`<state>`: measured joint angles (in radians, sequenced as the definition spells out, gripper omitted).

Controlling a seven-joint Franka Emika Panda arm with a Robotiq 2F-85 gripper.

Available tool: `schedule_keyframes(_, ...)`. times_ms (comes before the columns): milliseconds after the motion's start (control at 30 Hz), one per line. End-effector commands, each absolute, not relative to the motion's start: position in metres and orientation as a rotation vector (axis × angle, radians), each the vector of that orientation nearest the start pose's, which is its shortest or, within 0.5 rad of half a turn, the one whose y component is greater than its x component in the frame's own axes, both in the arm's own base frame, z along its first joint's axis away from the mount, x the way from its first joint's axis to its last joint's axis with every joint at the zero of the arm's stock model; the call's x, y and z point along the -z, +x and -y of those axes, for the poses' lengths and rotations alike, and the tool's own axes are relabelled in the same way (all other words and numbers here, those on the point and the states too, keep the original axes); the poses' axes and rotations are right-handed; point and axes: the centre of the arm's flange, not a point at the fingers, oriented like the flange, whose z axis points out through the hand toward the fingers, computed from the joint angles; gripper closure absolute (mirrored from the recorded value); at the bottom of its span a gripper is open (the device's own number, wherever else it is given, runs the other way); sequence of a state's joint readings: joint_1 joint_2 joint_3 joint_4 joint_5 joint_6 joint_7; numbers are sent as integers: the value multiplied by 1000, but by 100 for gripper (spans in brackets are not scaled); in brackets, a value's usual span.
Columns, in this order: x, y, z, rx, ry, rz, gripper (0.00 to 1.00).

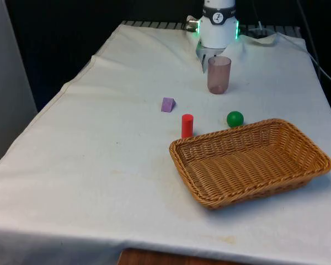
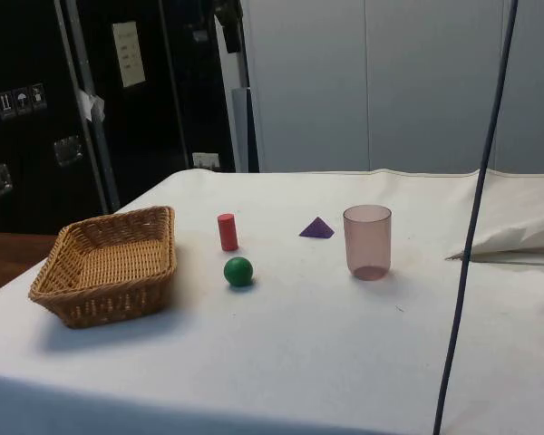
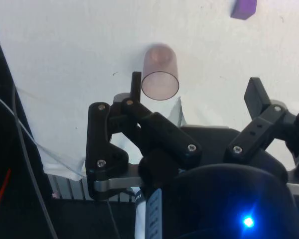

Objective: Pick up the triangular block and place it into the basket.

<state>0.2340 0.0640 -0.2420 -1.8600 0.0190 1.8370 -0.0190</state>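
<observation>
small purple triangular block (image 1: pixel 167 104)

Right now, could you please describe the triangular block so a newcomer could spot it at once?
Start at the wicker basket on the white cloth. Beyond its far rim stand a red cylinder and a green ball; the triangular block lies past the cylinder, short of the pink cup. It alone is purple and wedge-shaped.
</observation>
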Motion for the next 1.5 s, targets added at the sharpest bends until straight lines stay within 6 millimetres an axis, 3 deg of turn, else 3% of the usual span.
schedule_keyframes(0, -473, 569, 1, -135, -3134, 8, 0)
schedule_keyframes(567, -438, 541, 6, -70, -3145, -1, 0)
schedule_keyframes(800, -408, 530, 20, -55, -3157, -9, 0)
schedule_keyframes(1467, -355, 504, 63, -35, -3161, -13, 0)
